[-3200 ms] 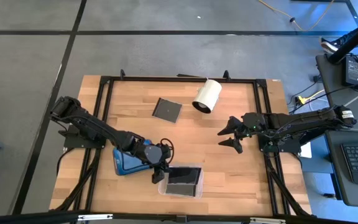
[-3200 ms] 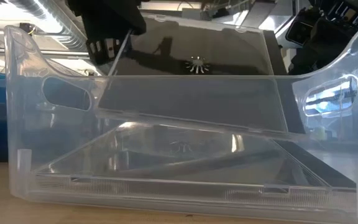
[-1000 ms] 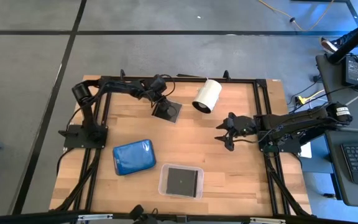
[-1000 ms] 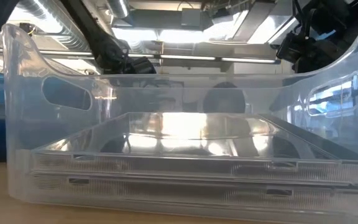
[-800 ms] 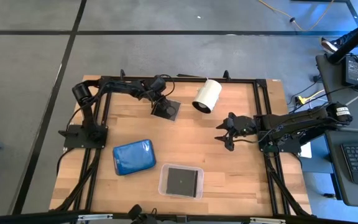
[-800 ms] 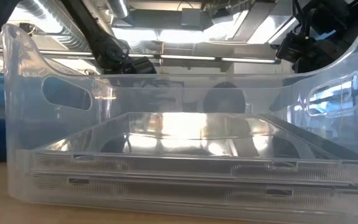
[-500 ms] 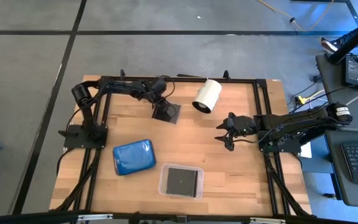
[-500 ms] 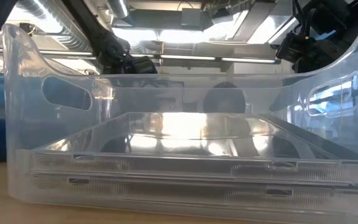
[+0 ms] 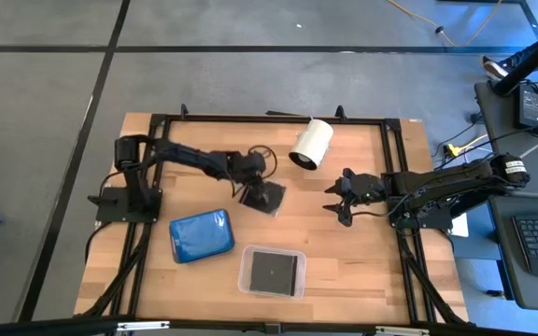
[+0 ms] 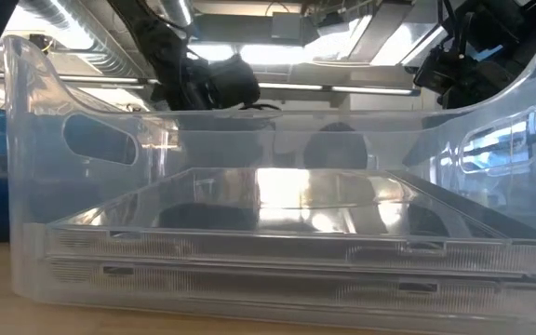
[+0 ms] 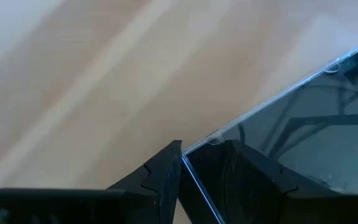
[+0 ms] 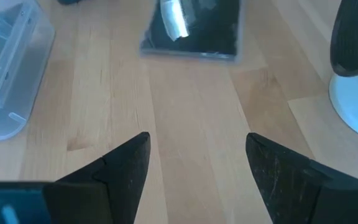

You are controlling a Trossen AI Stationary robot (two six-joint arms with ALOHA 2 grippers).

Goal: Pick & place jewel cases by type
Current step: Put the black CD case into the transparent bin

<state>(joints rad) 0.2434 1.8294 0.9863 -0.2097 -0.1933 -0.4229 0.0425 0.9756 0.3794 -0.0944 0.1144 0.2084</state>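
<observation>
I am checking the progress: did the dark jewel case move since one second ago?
Yes. The dark jewel case, gripped by the left gripper, has moved away from the white cylinder, towards the clear tray.

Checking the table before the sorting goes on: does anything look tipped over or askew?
The white cylinder sits tilted on its base near the table's far edge. The dark case in the left gripper sits askew to the table edges.

Left pincer point(image 9: 253, 184) clamped mid-table; right pincer point(image 9: 336, 203) spread, hovering.
</observation>
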